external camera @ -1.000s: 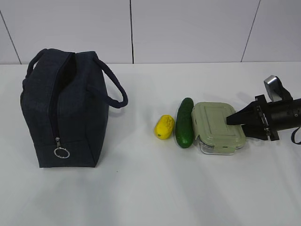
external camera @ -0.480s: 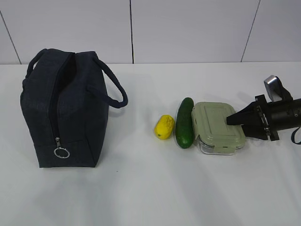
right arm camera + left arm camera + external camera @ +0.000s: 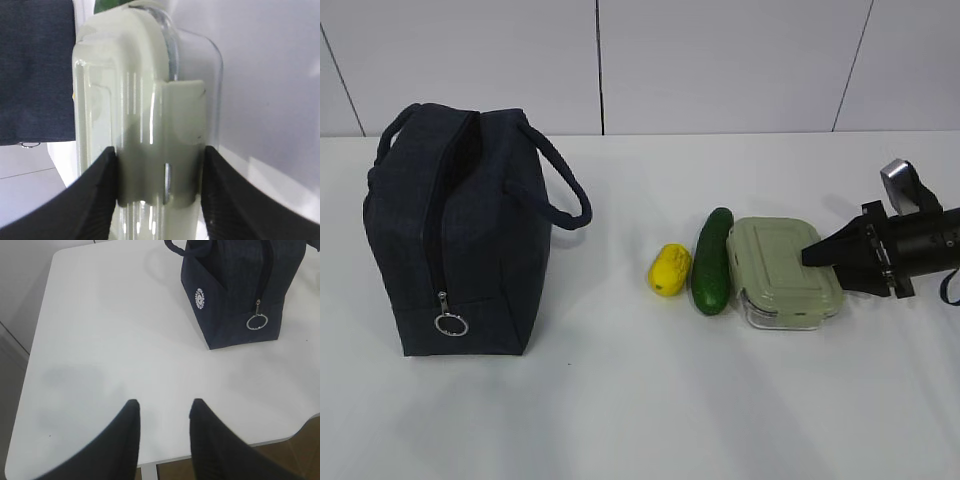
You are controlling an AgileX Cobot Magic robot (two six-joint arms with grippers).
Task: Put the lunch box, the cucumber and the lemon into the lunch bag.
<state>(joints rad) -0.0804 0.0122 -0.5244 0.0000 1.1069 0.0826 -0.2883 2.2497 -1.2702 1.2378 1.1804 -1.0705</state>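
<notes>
Beside lunch box (image 3: 783, 270): cucumber (image 3: 712, 260) touching; right hand (image 3: 159, 162) clamps box's end; left hand (image 3: 162, 410) half-open, empty.

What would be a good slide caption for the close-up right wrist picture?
Right gripper straddling the side clip of the lunch box, jaws either side of its green lid.

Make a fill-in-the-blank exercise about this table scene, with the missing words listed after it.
1. The cucumber lies between the lunch box and the ____.
2. The silver ring pull hangs on the lunch ____.
3. The right gripper has its fingers on either side of the lunch box's ____ clip.
4. The left gripper holds ____.

Missing words: lemon; bag; lid; nothing
</notes>
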